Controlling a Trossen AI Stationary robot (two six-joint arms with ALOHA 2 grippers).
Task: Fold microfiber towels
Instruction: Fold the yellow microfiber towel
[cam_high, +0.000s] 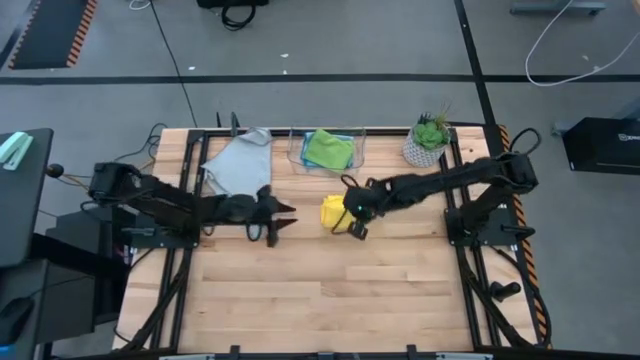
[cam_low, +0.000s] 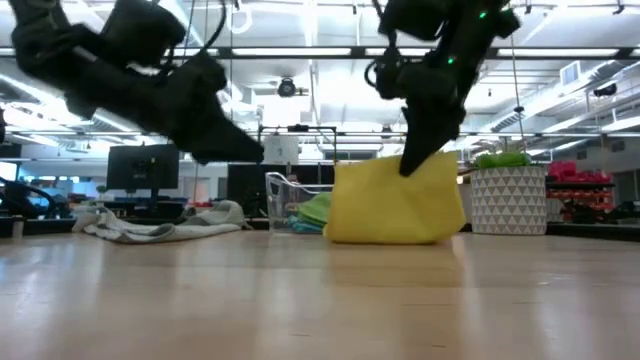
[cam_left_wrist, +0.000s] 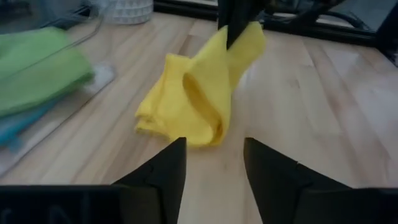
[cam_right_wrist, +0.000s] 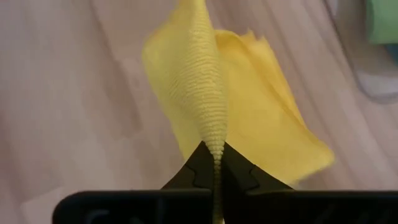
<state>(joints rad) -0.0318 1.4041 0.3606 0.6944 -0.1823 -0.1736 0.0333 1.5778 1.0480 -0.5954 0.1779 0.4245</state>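
The yellow towel (cam_high: 333, 212) hangs crumpled near the table's middle, its lower part on the wood. My right gripper (cam_high: 352, 222) is shut on it. My left gripper (cam_high: 283, 215) is open and empty, just left of the towel, pointing at it (cam_left_wrist: 193, 99). The grey towel (cam_high: 240, 162) lies loosely spread at the far left. The green towel (cam_high: 329, 149) lies folded on the light blue one in a clear tray (cam_high: 300, 150) at the far edge. My right gripper pinches a raised fold of the yellow towel (cam_right_wrist: 214, 144) between its two fingertips, coming from above (cam_low: 415, 160). The cloth hangs slack below the fingers, and its lower edge (cam_low: 390, 238) rests on the table.
A white patterned pot with a green plant (cam_high: 429, 141) stands at the far right. Bare wood lies across the near half of the table (cam_high: 320, 290). Black frame rails run along both table sides.
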